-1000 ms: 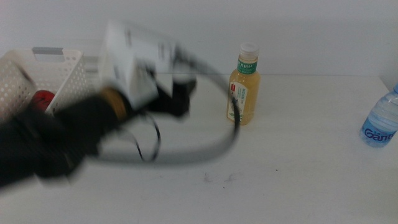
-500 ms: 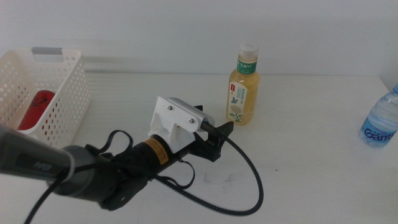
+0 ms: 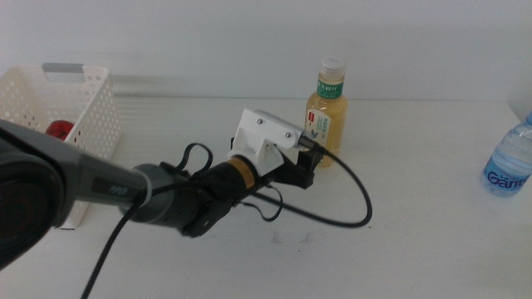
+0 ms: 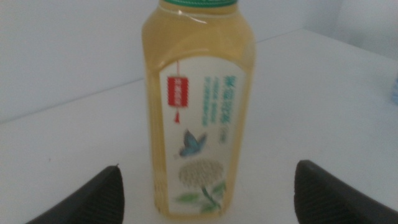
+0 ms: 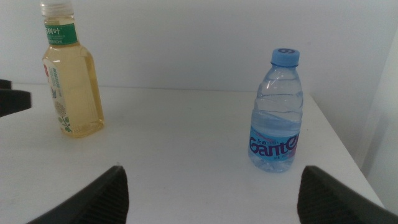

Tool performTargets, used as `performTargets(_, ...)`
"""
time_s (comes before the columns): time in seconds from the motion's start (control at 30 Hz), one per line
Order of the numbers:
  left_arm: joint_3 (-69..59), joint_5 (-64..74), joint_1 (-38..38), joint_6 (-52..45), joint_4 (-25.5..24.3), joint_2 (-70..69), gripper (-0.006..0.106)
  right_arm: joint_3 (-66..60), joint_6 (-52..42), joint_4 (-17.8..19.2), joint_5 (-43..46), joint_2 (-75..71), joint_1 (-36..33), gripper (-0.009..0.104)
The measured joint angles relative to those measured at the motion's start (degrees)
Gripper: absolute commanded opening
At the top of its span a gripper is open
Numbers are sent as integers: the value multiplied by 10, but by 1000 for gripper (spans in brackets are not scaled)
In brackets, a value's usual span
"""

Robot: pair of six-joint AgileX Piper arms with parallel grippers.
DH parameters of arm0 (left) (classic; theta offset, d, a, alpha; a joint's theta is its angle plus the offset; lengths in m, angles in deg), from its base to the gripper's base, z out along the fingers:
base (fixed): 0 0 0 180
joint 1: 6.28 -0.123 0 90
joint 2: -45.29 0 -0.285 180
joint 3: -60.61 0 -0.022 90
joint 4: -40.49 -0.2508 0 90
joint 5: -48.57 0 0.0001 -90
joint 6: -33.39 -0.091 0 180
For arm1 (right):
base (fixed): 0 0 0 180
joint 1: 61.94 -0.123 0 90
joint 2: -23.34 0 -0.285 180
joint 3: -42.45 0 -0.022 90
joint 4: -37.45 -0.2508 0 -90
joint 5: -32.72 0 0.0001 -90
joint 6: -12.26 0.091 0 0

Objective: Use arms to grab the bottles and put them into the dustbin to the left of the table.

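a: which step was in hand at this moment?

b: the reach for the second bottle, i think. the red can (image 3: pixel 56 129) already lay inside the dustbin (image 3: pixel 91 124) at the left end of the table (image 3: pixel 416 232). the left pincer (image 3: pixel 306 159) was right beside the yellow juice bottle (image 3: pixel 326 116), low, near its foot.

a: was the pincer closed on it?

b: no. in the left wrist view the two dark jaws stood wide apart, one on each side of the juice bottle (image 4: pixel 199 118), and neither touched it. the bottle stood upright between them but a little ahead, not yet in the gap.

a: and the right arm?

b: it waited. it was not seen in the middle view. in its own wrist view the right pincer (image 5: pixel 211 186) also had the jaws apart and held nothing. it looked at the water bottle (image 5: pixel 277 112), which stood upright near the right edge of the table, well apart from the juice bottle (image 5: pixel 67 78).

a: what did the next move call for?

b: in my judgement, to go a little more forward until the body of the bottle sat between the jaws, then to close on it. the black cable (image 3: pixel 349 199) hung looped in the air near the pincer, so the lift toward the dustbin would need some care not to drag it against the bottle.
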Motion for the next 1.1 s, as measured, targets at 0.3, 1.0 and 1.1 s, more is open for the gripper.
performTargets(0.3, 83, 29, 0, 6, 14, 49, 94, 0, 0, 0, 0, 0, 0, 88)
performTargets(1.0, 182, 83, 18, 24, 29, 119, 94, 0, 0, 0, 0, 0, 0, 88)
performTargets(1.1, 202, 84, 18, 26, 31, 135, 94, 0, 0, 0, 0, 0, 0, 88)
